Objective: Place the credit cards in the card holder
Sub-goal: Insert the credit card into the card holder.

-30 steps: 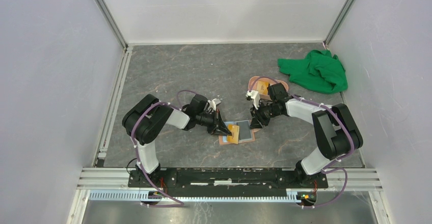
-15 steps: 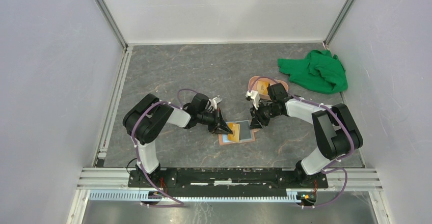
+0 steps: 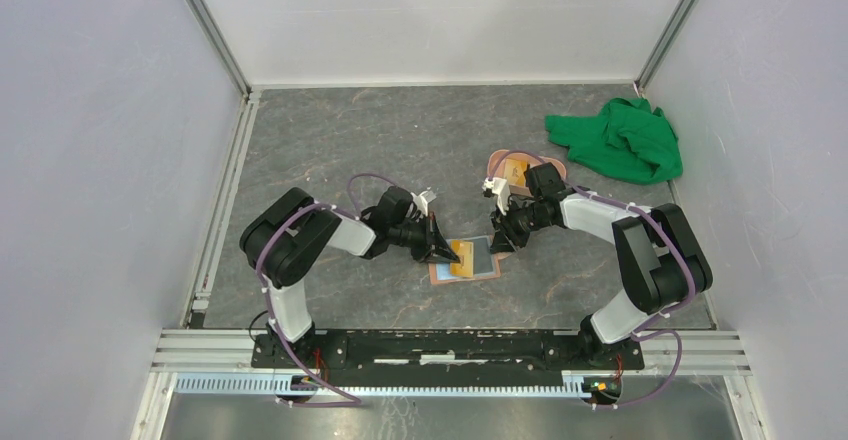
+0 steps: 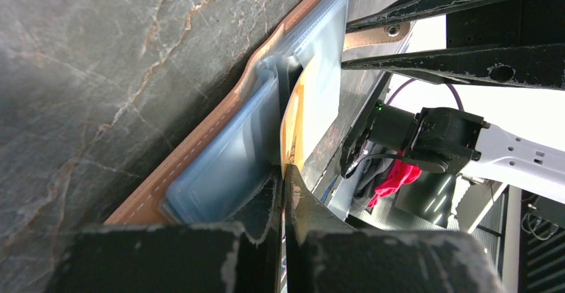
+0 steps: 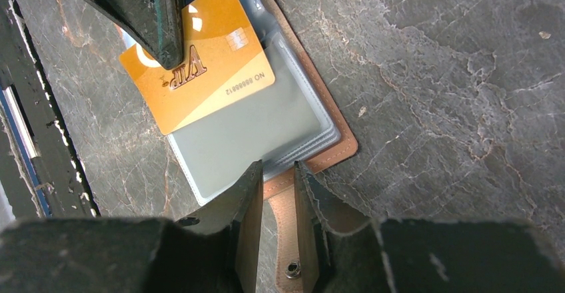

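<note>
Two arms meet over the card holder (image 3: 468, 263), which lies open on the desk (image 3: 350, 140) just ahead of their bases. From above, the left gripper (image 3: 441, 251) is pressed together on the orange card (image 3: 461, 256) over the holder's left half. The right gripper (image 3: 499, 244) stands at the holder's right edge. Spare cards (image 3: 515, 170) wait in the pink tray (image 3: 494, 164), well apart behind; how many is unclear.

Seen from the left wrist, the orange card (image 4: 293, 116) is edge-on and tilted up from the clear sleeves (image 4: 226, 166), its far end down among them. Whether that end has entered a pocket mouth cannot be told. The angle looks too steep, so the card should come down nearly flat against a sleeve before any push.

Seen from the right wrist, the orange card (image 5: 200, 60) lies askew across the sleeves, with one corner hanging past the holder's edge over the desk. The left gripper (image 5: 156, 20) pinches it at the middle of one long side. The right gripper (image 5: 278, 173) is closed on the snap tab (image 5: 286, 233), which fills the gap between its fingers. That grip should hold firm so the holder cannot skate. The card's long edges need squaring to the pocket, then a slow slide with little downward force, since thin plastic bows easily.
</note>
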You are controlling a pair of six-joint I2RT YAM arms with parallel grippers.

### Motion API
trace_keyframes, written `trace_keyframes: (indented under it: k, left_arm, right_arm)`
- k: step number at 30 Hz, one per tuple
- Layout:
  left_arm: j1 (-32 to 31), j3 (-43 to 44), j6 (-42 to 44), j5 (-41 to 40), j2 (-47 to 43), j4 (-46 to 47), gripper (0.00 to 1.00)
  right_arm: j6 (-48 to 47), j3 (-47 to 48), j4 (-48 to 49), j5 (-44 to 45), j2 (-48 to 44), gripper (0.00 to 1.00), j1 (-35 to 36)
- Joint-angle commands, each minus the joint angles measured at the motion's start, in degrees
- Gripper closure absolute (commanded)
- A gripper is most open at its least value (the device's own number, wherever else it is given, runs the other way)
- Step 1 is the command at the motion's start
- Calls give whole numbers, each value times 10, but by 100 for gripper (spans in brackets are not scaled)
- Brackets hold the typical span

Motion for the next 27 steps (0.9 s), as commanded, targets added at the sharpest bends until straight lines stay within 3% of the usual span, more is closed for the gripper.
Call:
trace_keyframes:
  k: [1,27]
  left_arm:
    - [-8,-20,-2,-91,-19,-10,98]
    - [-25,-12,32,-175,-49,-63,98]
  right_arm:
    - [-1,17,0,-5,-10,70,5]
    - [-1,18,-1,-6,-9,70,6]
